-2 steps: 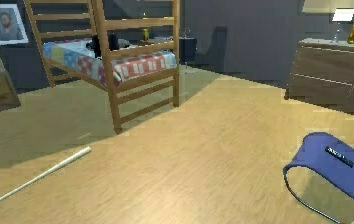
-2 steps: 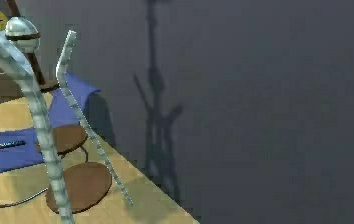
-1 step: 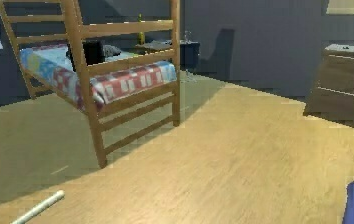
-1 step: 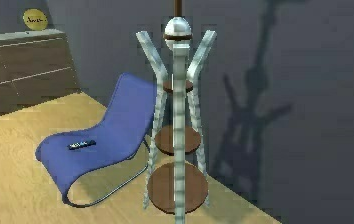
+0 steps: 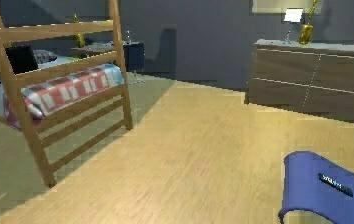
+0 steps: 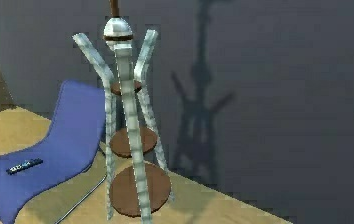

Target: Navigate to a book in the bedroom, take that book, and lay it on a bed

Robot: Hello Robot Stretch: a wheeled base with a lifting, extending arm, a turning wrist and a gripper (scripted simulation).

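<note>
Bed point(image 5: 77, 86) stands across bare floor; dresser point(image 5: 310, 80), blue chair point(image 5: 305, 175) and wooden rack point(image 6: 140, 188) nearby; the jaws' state cannot be told.

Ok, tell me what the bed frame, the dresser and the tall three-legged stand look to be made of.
Bed frame: light matt wood, going by its tan colour and plank-like rails.
Dresser: probably darker wood or veneer, with brown drawer fronts under a greyish top.
Stand: grey banded legs, metal or wrapped rods, unclear; round brown shelves, likely wood.
</note>
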